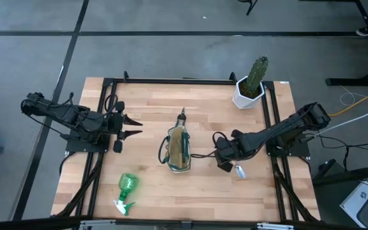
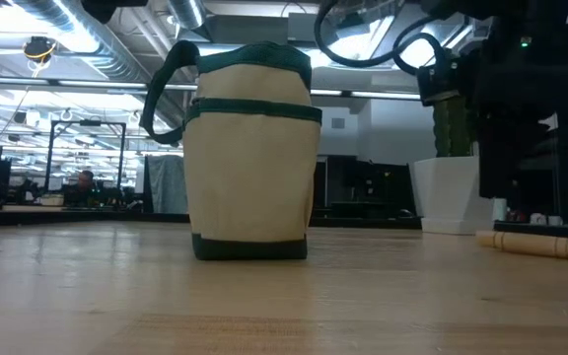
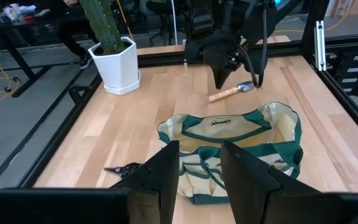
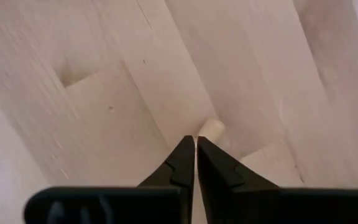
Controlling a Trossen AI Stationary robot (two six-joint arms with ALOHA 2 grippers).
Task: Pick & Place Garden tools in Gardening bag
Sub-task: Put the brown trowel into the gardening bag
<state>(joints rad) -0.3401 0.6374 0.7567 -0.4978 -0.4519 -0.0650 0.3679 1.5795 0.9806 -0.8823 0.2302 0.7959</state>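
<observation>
Progress looks partial: the cream fabric gardening bag [image 1: 178, 149] stands mid-table, green spray bottle [image 1: 126, 190] lies at its 7 o'clock, dark shears [image 3: 124, 168] beside it, wooden-handled trowel [image 3: 230, 93] at its 3 o'clock. The right gripper [image 4: 195, 144], fingers together, hovers over the trowel's rounded handle end. The left gripper [image 1: 133, 127], fingers apart, waits at the bag's 9 o'clock.
</observation>
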